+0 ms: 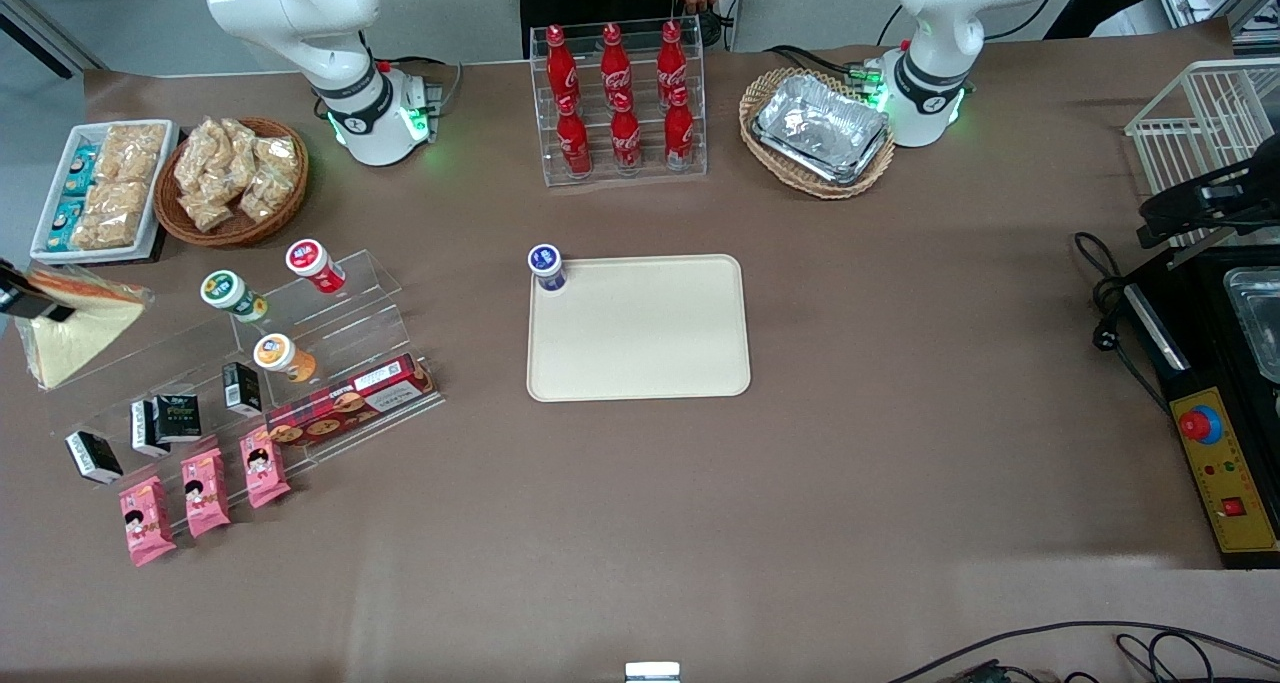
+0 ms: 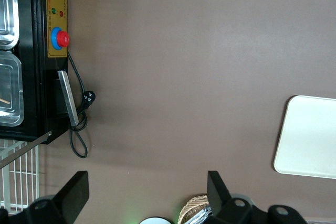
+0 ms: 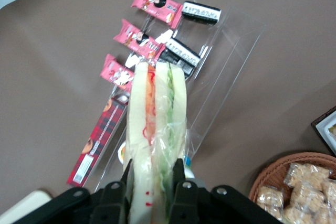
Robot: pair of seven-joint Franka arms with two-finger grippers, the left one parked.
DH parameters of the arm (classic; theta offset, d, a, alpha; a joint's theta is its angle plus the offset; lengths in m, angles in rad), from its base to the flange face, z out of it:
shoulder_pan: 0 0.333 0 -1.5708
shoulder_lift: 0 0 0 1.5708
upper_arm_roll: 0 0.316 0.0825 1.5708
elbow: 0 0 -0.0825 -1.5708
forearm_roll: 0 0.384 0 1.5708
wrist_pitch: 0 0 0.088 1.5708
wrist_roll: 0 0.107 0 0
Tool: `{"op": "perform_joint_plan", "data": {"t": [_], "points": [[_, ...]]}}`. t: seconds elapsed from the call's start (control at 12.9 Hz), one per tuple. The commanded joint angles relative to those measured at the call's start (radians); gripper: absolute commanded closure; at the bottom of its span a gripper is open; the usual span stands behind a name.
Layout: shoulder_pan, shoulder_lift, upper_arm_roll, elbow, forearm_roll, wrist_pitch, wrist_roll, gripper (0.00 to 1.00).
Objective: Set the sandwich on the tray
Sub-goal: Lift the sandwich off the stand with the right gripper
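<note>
The sandwich (image 1: 78,341), a wrapped triangular wedge with pale bread faces and an orange edge, hangs above the table at the working arm's end, over the clear acrylic step shelf (image 1: 330,333). My right gripper (image 1: 45,306) is shut on it. In the right wrist view the fingers (image 3: 126,174) press both bread faces of the sandwich (image 3: 157,108), with red and green filling showing between the slices; the gripper (image 3: 152,170) is above the pink packets and black boxes. The cream-beige tray (image 1: 650,338) lies flat mid-table, well apart from the gripper, and its edge (image 2: 310,140) shows in the left wrist view.
A blue-capped bottle (image 1: 547,266) stands on the tray's corner. The shelf carries small cups (image 1: 232,294), a red cookie box (image 1: 350,401), black boxes and pink packets (image 1: 205,488). A snack basket (image 1: 235,178), white snack dish (image 1: 100,188), cola rack (image 1: 620,103) and foil-tray basket (image 1: 820,131) lie farther from the camera.
</note>
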State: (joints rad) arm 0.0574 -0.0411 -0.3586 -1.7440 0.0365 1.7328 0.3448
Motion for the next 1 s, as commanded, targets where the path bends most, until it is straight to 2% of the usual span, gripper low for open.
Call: {"op": "perform_joint_plan", "data": {"t": [0.0, 0.23, 0.93], "points": [[0.045, 0.012, -0.003, 0.119, 0.02, -0.12, -0.146, 0.97], [0.094, 0.006, -0.002, 0.133, 0.02, -0.128, -0.309, 0.98], [0.398, -0.003, -0.003, 0.159, 0.01, -0.13, -0.637, 0.97]]}}
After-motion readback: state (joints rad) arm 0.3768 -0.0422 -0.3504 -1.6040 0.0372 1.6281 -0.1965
